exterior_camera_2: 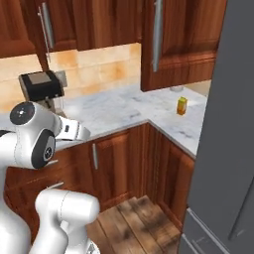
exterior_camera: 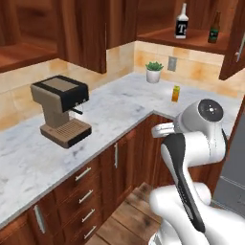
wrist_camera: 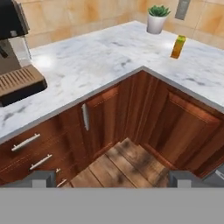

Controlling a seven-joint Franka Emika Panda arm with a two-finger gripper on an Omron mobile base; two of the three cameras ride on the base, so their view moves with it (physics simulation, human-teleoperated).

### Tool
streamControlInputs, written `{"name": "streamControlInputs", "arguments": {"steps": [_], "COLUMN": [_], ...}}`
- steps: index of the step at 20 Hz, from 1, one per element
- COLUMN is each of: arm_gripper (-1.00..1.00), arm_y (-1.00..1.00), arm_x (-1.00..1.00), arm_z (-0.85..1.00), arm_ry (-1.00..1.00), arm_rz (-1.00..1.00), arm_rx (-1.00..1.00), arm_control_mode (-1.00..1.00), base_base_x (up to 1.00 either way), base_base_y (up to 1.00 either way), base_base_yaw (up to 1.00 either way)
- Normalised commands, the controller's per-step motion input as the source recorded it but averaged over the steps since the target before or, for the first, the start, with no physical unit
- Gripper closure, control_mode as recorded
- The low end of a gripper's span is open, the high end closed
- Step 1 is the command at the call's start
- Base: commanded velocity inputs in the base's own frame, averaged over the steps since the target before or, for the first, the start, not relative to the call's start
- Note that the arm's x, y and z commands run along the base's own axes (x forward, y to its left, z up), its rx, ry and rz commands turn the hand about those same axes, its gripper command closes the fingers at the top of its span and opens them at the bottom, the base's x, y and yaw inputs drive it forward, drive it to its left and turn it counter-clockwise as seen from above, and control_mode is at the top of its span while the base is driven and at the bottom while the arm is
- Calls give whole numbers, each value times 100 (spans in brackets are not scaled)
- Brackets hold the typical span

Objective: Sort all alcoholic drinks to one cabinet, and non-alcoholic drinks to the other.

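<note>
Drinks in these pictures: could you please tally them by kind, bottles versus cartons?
Glass bottles: 2, the clear bottle and the brown beer bottle, both on the open cabinet's shelf.
Cartons: 1, the juice carton on the counter.
Total: 3

White marble counter (exterior_camera: 119, 107) veined in pale grey, over red-brown wood-grain lower doors (wrist_camera: 100, 118) with silver bar handles (wrist_camera: 25, 142). Yellow-orange juice carton (exterior_camera: 175, 94) with a darker orange side, far ahead of the fingertips (wrist_camera: 181, 178), themselves dark grey. Clear bottle (exterior_camera: 181, 21) with black label and white "T", whitish cap. Brown beer bottle (exterior_camera: 214, 28) with green label, on a lighter brown shelf board (exterior_camera: 191, 40) inside a dark red-brown cabinet (exterior_camera: 143, 14). Green plant (exterior_camera: 153, 72) in a white pot. Beige coffee machine (exterior_camera: 61, 110) with black top band and ribbed brown tray. Tan and orange mottled wall tiles (wrist_camera: 65, 19). Plank floor (wrist_camera: 122, 168) in streaked brown. Flat dark grey fridge (exterior_camera_2: 228, 149).
</note>
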Motion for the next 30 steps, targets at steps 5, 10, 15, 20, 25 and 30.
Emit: {"name": "streamControlInputs", "arguments": {"steps": [5, 10, 15, 20, 25, 30], "arm_gripper": [-100, -100, -100, -100, -100, -100], "arm_y": [0, 0, 0, 0, 0, 0], "arm_x": [0, 0, 0, 0, 0, 0], "arm_z": [0, 0, 0, 0, 0, 0], "arm_ry": [0, 0, 0, 0, 0, 0], "arm_rz": [0, 0, 0, 0, 0, 0], "arm_rx": [0, 0, 0, 0, 0, 0], "arm_control_mode": [100, 100, 100, 100, 100, 100], "base_base_x": [36, 69, 77, 53, 59, 69], "base_base_y": [0, 18, 4, -10, -3, 0], "base_base_yaw": [-45, -14, 0, -13, -25, -23]}}
